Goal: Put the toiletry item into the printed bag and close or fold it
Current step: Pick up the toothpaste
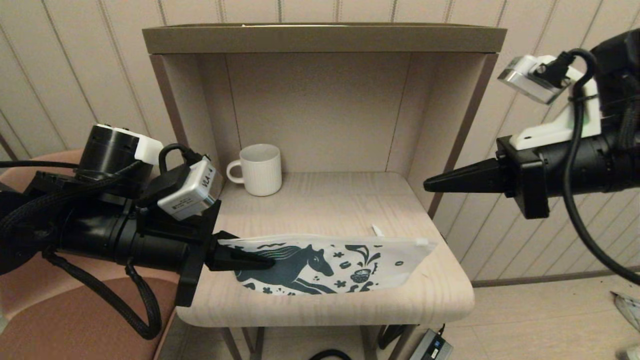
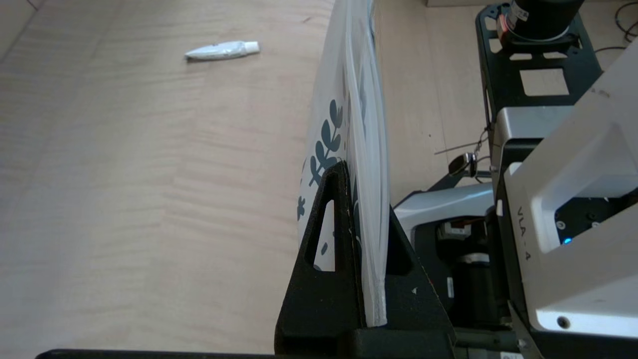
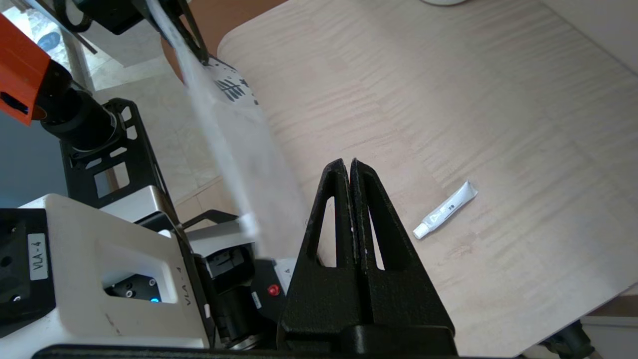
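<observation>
Left gripper (image 1: pixel 267 260) clamps the printed bag (image 1: pixel 345 265) upright at the table's (image 1: pixel 325 210) near edge; toiletry item (image 1: pixel 376 230) lies behind it (right gripper (image 1: pixel 430 186) pinched empty, raised right).

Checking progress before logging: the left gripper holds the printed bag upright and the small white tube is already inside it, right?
Not quite. The left gripper does hold the printed bag upright, but the small white tube lies on the table outside it, as the right wrist view shows.
</observation>
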Motion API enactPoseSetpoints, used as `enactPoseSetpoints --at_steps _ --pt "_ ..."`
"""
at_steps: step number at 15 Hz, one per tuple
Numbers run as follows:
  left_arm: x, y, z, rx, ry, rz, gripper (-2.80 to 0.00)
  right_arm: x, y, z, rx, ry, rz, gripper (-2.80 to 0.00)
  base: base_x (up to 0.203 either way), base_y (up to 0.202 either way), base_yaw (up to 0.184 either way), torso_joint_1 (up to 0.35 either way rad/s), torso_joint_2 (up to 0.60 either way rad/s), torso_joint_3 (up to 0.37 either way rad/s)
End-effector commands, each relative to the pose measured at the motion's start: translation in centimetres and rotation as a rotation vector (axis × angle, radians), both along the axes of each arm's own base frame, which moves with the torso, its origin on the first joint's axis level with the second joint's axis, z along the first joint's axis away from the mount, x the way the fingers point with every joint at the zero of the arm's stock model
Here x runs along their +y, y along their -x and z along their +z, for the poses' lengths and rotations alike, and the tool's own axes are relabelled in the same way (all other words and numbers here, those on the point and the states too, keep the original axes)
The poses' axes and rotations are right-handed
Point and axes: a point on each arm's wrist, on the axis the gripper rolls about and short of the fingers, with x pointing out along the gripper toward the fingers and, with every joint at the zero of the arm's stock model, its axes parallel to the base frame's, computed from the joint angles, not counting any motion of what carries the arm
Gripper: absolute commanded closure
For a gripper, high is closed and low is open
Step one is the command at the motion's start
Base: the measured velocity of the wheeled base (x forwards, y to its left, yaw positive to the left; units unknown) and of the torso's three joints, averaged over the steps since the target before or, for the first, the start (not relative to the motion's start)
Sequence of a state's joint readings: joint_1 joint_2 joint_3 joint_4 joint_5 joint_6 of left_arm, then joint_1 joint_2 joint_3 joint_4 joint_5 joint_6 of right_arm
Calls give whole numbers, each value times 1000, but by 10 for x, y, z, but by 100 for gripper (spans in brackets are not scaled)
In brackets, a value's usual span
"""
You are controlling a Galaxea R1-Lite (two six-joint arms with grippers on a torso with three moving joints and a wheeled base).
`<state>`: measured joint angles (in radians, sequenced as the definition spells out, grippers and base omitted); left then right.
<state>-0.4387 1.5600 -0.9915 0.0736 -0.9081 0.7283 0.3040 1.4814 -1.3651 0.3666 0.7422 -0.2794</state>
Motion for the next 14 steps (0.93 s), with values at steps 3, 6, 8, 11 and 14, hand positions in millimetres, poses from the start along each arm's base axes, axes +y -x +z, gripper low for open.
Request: enactPoseSetpoints --at_steps 3,6,8,11,14 --pt "1 2 0 -4 2 -5 0 2 -9 -4 16 16 -20 -280 0 0 0 0 0 0" --pt "1 2 -1 -3 1 -6 0 4 -14 -6 26 18 -21 0 0 0 0 0 0 0" --pt "1 3 -1 -4 1 -7 0 4 -15 -6 26 16 -22 0 0 0 0 0 0 0" --pt "2 4 1 -9 3 -7 0 5 -18 -4 38 8 -30 0 0 0 0 0 0 0" --pt "3 6 2 -14 5 -7 0 6 -19 -6 36 17 -43 -280 0 0 0 0 0 0"
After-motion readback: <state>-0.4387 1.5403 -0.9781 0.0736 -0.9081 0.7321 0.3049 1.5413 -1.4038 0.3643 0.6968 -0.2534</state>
